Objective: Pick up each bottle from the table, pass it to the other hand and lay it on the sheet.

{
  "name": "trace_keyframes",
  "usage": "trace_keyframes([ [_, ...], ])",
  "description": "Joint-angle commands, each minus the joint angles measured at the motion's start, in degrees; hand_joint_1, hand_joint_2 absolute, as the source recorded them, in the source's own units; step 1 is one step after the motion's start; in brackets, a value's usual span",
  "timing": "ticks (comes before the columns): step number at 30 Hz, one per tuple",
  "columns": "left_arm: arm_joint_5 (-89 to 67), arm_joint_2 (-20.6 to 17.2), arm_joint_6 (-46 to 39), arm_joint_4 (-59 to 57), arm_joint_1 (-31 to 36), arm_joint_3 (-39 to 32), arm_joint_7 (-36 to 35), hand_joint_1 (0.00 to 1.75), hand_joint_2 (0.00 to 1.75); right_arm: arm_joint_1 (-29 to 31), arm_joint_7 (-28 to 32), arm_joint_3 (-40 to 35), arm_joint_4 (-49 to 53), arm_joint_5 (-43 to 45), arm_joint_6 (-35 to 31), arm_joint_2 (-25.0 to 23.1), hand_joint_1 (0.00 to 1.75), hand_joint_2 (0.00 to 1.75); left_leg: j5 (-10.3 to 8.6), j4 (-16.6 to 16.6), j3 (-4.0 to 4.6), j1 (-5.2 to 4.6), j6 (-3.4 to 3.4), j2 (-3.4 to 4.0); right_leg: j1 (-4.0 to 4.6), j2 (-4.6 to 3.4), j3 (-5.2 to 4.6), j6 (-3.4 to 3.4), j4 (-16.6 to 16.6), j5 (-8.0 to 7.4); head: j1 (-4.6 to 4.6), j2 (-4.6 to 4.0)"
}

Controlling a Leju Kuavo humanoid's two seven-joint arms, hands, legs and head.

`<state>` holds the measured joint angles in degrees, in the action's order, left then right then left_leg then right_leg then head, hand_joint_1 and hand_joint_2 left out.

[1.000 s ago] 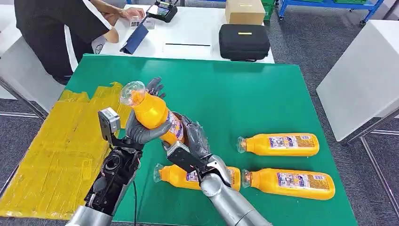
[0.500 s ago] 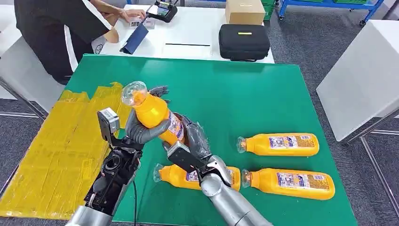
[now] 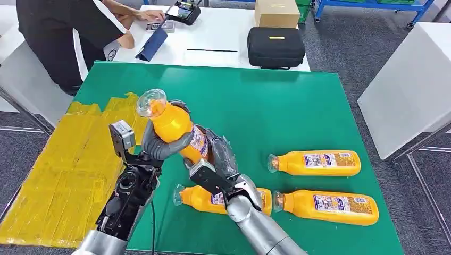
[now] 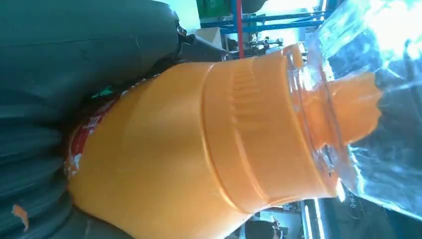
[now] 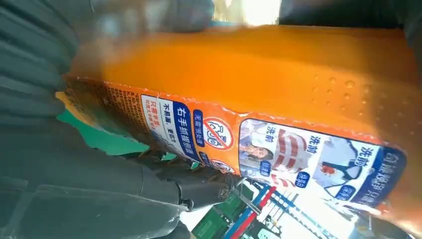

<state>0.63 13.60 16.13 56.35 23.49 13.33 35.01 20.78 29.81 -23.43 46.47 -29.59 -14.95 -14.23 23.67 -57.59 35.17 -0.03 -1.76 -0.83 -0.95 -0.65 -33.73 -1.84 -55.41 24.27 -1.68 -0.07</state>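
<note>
Step in hand: handover, mid-air. The held bottle [image 3: 173, 127] sits tilted, cap end up and away from the robot, above the green mat [image 3: 276, 106] near its border with the yellow sheet [image 3: 64, 170]. Left hand [image 3: 159, 146] wraps the bottle's upper body; the left wrist view shows its grey fingers [image 4: 59, 124] against the orange shoulder. Right hand [image 3: 218, 154] holds the label end from below; the right wrist view shows fingers [image 5: 45, 59] pressed on the label side. Both hands grip at once, so transfer looks incomplete. Next move, as judged: right hand must open and clear off w/o dragging the bottle; left grip must carry full weight first. Then left arm swings toward the sheet, which lies on the robot's left of the mat, and lays the bottle flat. Risk: bottle is smooth and rounded, may twist in a one-hand grip. Count: 4 bottles total, 1 held, 3 lying on the mat on the robot's right of the hands. 1 sheet, no bottles on it yet. 2 hands.
</note>
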Motion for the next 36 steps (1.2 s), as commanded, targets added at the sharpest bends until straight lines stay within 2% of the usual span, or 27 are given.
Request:
trace_keyframes([
  [1,-0.4,-1.2,-0.3,-3.8,2.7,1.2,-0.2,1.75,1.75,1.6,0.2,-1.9,2.7,-0.1,0.1,0.7,1.75,1.75,0.10,0.0,-0.19,0.00,0.10,0.08,0.01,0.02,0.17,0.09,0.0,0.10,0.00,0.00],
  [3,-0.3,-1.3,-0.3,-3.3,2.4,1.2,-0.1,1.75,1.75,1.0,0.1,-1.7,4.1,0.2,0.0,1.0,1.75,1.75,0.20,0.0,-0.37,0.00,0.15,0.14,0.03,0.02,0.33,0.14,-0.1,0.19,0.00,0.00],
  [4,-0.2,-1.4,-0.3,-3.2,2.3,1.1,-0.1,1.75,1.75,0.8,0.2,-1.7,4.7,0.2,0.0,1.2,1.75,1.75,0.08,0.0,-0.15,0.00,0.08,0.06,0.01,0.02,0.14,0.07,0.0,0.07,0.00,0.00],
  [14,0.1,-1.6,-1.0,-1.6,1.4,0.4,0.1,1.75,1.75,-0.6,1.1,-1.1,8.8,1.1,-0.8,1.7,1.75,1.75,0.08,0.0,-0.17,-0.01,0.09,0.13,0.00,-0.05,0.15,0.08,0.0,0.06,0.00,0.00],
  [15,0.1,-1.8,-1.3,-1.0,1.0,0.2,0.1,1.75,1.75,-1.3,1.6,-0.9,10.3,1.4,-1.3,1.8,0.03,1.75,0.14,0.0,-0.27,-0.01,0.13,0.16,0.01,-0.05,0.24,0.12,0.0,0.11,0.00,0.00],
  [19,-0.1,-3.2,-2.6,2.9,-0.5,-0.3,-0.2,1.75,1.75,-5.7,1.5,-0.7,21.5,2.4,-1.2,3.7,0.00,1.75,0.15,0.0,-0.26,-0.02,0.12,0.17,0.00,-0.06,0.22,0.11,0.0,0.12,-0.04,0.00],
  [20,-5.8,-4.4,-9.6,5.4,-1.2,-0.4,0.6,1.75,1.75,-7.9,1.5,0.3,26.4,3.6,-1.5,4.3,0.00,1.75,0.07,0.0,-0.08,0.01,0.09,0.08,0.03,0.00,0.07,0.08,0.0,0.06,0.00,0.00],
  [23,-8.8,-5.4,-11.0,11.2,-3.7,-1.8,0.0,1.75,1.75,-11.6,0.6,2.1,33.8,4.8,-0.6,6.3,0.00,1.75,0.14,0.0,-0.18,0.02,0.10,-0.01,0.04,0.11,0.18,0.09,0.0,0.15,-0.02,0.00],
  [25,-15.3,-6.0,-16.4,16.0,-5.9,-3.0,-0.3,1.75,1.75,-14.6,0.9,5.4,37.7,6.1,-1.0,7.2,0.00,1.75,0.14,0.0,-0.16,0.01,0.09,0.09,0.02,0.00,0.14,0.08,0.0,0.12,-0.02,0.00],
  [26,-19.4,-6.5,-20.3,17.3,-6.4,-3.4,-0.9,1.75,1.75,-15.6,1.2,6.6,38.6,6.9,-1.2,7.5,0.00,1.75,0.25,0.0,-0.35,0.02,0.12,0.15,0.03,0.00,0.32,0.11,0.0,0.22,-0.02,0.00],
  [28,-25.8,-7.2,-26.1,18.8,-6.9,-4.8,-2.0,1.75,1.75,-17.7,2.1,9.4,40.3,9.0,-1.5,8.1,0.00,1.75,0.07,0.0,-0.05,0.03,0.07,-0.01,0.03,0.10,0.06,0.07,0.0,0.09,0.00,0.00],
  [31,-28.2,-7.8,-28.3,18.3,-6.8,-6.3,-2.6,1.75,1.75,-19.1,2.9,11.3,41.6,10.7,-1.2,8.2,0.00,1.75,0.12,0.0,-0.13,0.01,0.10,0.00,0.02,0.07,0.14,0.10,0.0,0.13,-0.02,0.00],
  [33,-32.6,-8.2,-32.6,16.7,-6.5,-8.1,-2.7,1.75,1.75,-20.2,3.1,12.8,42.6,10.9,-1.8,7.8,0.00,1.75,0.12,0.0,-0.15,0.01,0.11,0.02,0.02,0.05,0.15,0.12,0.0,0.12,-0.02,0.00],
  [36,-32.5,-8.3,-32.5,16.3,-6.3,-8.3,-2.7,1.75,1.75,-20.5,3.1,12.9,42.9,10.9,-1.9,7.8,0.00,1.75,0.11,0.0,-0.14,0.01,0.12,0.03,0.03,0.04,0.12,0.13,0.0,0.11,0.00,0.00],
])
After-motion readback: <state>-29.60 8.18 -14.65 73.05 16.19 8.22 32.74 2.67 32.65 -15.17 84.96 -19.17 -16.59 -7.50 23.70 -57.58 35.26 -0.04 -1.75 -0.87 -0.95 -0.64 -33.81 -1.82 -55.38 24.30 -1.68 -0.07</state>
